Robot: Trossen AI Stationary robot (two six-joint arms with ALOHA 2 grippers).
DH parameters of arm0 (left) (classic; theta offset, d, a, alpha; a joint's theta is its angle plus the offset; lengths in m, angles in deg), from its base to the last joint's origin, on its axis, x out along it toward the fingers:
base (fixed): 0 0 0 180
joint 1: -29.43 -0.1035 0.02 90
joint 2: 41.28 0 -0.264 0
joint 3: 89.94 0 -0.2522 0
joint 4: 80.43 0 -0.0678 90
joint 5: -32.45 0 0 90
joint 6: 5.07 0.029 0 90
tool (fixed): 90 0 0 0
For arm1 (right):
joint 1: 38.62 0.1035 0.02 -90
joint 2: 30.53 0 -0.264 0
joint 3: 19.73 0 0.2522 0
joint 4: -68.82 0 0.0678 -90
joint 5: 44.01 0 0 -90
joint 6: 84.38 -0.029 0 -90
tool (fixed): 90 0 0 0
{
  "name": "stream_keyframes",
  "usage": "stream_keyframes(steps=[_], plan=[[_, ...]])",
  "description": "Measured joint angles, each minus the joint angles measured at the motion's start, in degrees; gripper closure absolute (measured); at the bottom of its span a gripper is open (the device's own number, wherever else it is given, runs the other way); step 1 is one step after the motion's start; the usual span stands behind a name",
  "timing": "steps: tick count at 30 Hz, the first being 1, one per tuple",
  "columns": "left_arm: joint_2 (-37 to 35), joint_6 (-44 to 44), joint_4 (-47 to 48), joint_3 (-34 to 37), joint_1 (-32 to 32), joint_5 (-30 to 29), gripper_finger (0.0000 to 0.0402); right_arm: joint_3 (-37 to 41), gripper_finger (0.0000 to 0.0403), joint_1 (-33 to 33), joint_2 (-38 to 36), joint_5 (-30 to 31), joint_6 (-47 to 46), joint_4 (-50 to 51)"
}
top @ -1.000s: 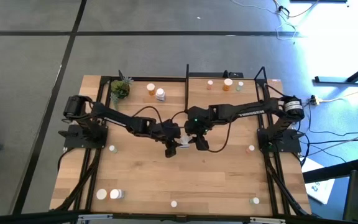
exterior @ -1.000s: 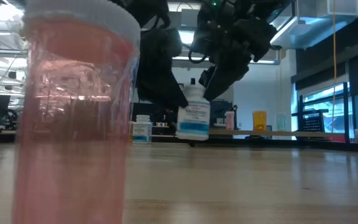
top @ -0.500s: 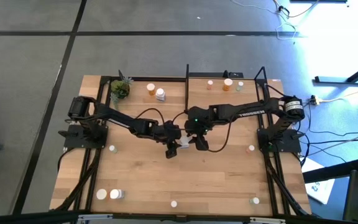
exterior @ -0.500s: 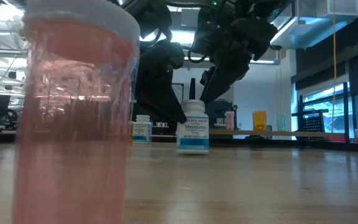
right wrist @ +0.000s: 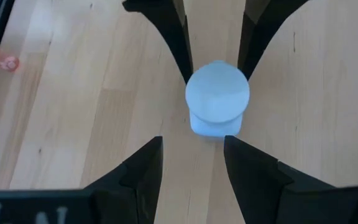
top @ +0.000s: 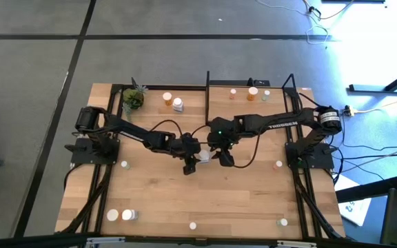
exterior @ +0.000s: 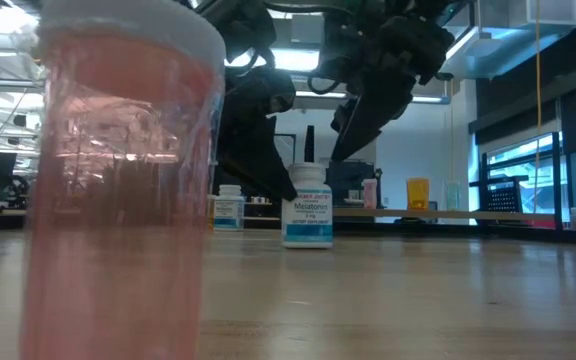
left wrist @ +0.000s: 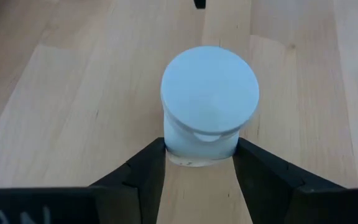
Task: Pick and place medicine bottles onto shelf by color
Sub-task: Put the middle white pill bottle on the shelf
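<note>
The white medicine bottle [left wrist: 209,109] stands upright on the table [top: 240,200], at its middle, between the two grippers. The left gripper [left wrist: 197,163] is closed on the bottle body, one finger [left wrist: 143,174] pressed against each side below the cap. The right gripper [right wrist: 190,163] hangs just above and beside the bottle, its jaws parted and clear of it. Opposite the right gripper, the left fingers [right wrist: 166,31] flank the bottle. The shelf [top: 250,86] lies well beyond both grippers.
</note>
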Motion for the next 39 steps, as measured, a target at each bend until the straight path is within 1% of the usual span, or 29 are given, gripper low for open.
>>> stream_keyframes(steps=[4, 15, 20, 26, 28, 35, 39], plan=[[0.0, 0.0, 0.0, 0.0, 0.0, 0.0, 0.0227, 0.0, 0.0231, 0.0, 0.0, 0.0, 2.6, 0.5], [-0.3, 0.0, 0.0, 0.0, 0.0, 0.0, 0.0227, 0.0, 0.0231, 0.0, 0.0, 0.0, 3.0, 1.0], [-0.3, -0.2, -0.2, 0.1, 0.0, 0.0, 0.0227, 0.0, 0.0231, -0.1, 0.0, 0.3, 5.6, 6.6], [-0.3, -0.2, -0.4, 0.1, 0.0, 0.0, 0.0227, 0.0, 0.0231, -0.1, 0.0, 6.7, 6.0, 14.9], [-0.3, -0.2, -0.4, 0.1, 0.0, 0.0, 0.0227, 0.0, 0.0231, -0.1, 0.0, 7.5, 5.9, 17.2], [-0.3, 0.0, 0.1, 0.1, 0.0, 0.0, 0.0227, 0.0, 0.0231, -0.1, 0.0, 7.6, 4.2, 23.4], [-0.4, -0.1, 0.4, 0.1, 0.0, 0.0, 0.0227, 0.0, 0.0231, -0.1, 0.0, 7.6, 4.3, 23.1]])
